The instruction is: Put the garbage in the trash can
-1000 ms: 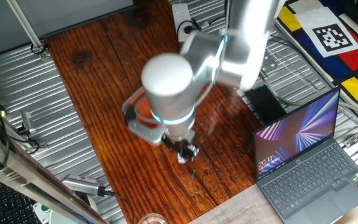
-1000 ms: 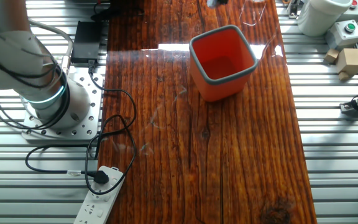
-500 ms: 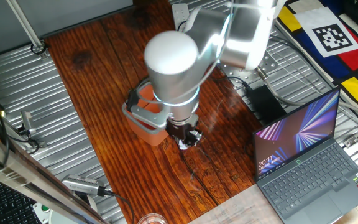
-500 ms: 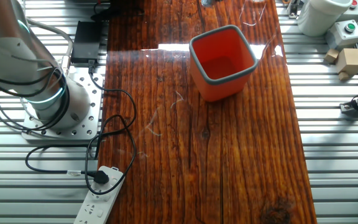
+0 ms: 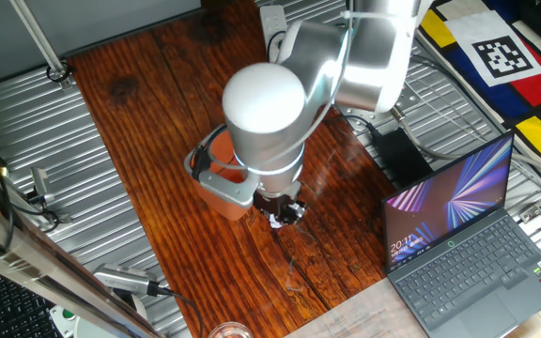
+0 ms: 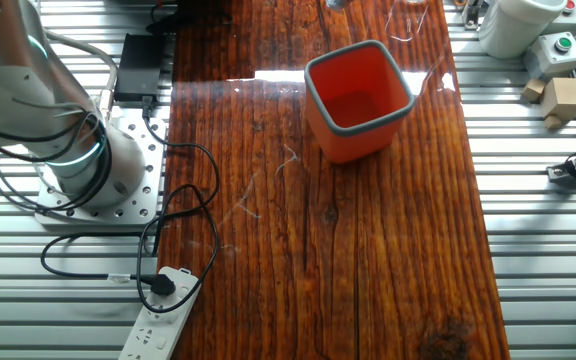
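Hand: hand (image 5: 285,213) is hanging under the big grey wrist of the arm (image 5: 266,117) in one fixed view, just beside the near right corner of the trash can; it is showing only as a small dark cluster, so how far apart its fingers are standing cannot be told.
Held or touched: something pale is showing at the tip of the hand, too small to name; whether it is the garbage cannot be told.
Garbage: no white wad is lying anywhere on the bare boards in either view.
Trash can: trash can (image 6: 358,98) is sitting upright on the tabletop (image 6: 368,260) toward the far end in the other fixed view, its orange floor showing; in one fixed view the arm is covering most of it, leaving the rim and a side (image 5: 222,184) peeking out on the left.
Change: arm has been drifting a little up and toward the far end over the last second, uncovering more of the trash can's orange side; the trash can itself has been staying put.
Surroundings: laptop (image 5: 463,239) is sitting open at the near right; power strip (image 6: 158,325) and cable are lying left of the boards.
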### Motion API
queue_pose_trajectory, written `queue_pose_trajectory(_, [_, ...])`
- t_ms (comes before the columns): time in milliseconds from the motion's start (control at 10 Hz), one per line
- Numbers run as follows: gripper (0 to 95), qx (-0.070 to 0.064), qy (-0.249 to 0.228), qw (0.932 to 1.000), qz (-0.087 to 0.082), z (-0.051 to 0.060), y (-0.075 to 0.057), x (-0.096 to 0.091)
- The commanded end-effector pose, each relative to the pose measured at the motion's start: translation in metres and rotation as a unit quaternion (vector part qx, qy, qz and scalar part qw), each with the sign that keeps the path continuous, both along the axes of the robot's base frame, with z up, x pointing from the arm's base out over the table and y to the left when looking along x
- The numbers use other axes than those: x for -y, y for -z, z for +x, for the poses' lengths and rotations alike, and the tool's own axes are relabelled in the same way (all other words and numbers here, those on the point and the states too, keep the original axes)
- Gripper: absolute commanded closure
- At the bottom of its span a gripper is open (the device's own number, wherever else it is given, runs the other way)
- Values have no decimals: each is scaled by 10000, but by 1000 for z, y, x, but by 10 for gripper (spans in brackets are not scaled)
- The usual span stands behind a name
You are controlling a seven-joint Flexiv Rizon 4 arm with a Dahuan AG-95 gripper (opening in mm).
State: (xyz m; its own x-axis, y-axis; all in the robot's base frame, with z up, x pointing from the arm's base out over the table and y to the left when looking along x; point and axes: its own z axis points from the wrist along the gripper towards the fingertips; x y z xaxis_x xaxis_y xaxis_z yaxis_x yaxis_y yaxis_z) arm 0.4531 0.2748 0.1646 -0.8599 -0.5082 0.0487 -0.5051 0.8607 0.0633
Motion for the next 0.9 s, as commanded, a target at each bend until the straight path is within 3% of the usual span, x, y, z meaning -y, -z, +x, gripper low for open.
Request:
queue_pose_trajectory(100, [950,6,799,9966,-210,2,1,-1])
queue_pose_trajectory(400, [950,44,1271,9915,-271,2,1,-1])
queue_pose_trajectory(900, [950,-6,626,9978,-220,2,1,-1])
